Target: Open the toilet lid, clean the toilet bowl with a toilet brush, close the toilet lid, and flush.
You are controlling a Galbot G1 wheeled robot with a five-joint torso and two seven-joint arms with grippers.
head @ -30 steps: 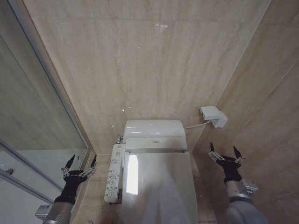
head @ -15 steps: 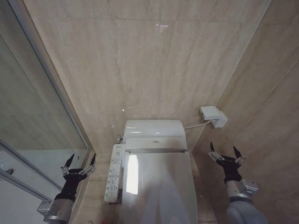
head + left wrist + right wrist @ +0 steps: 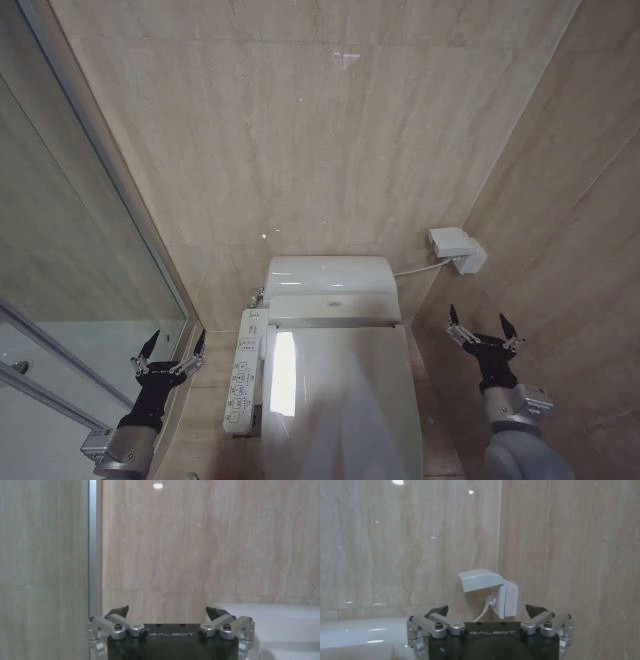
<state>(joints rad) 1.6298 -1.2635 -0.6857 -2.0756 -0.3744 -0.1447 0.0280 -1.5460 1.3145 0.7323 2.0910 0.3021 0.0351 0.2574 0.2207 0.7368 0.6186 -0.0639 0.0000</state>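
The white toilet lid lies shut over the toilet bowl, which is hidden beneath it. It is hinged to a boxy white rear unit against the back wall. My left gripper hangs open to the left of the toilet, beside the control panel, with nothing between its fingers. In the left wrist view the left gripper faces the tiled wall. To the right of the toilet my right gripper also stands open and holds nothing. The right gripper points at a wall socket in its wrist view. The toilet brush is out of view.
A white control panel runs along the toilet's left side. A glass shower partition with a metal frame stands close on the left. A white covered wall socket with a cable sits on the right. Beige tiled walls close in at the back and on the right.
My left gripper has barely moved. The right arm and the toilet stay as they were.
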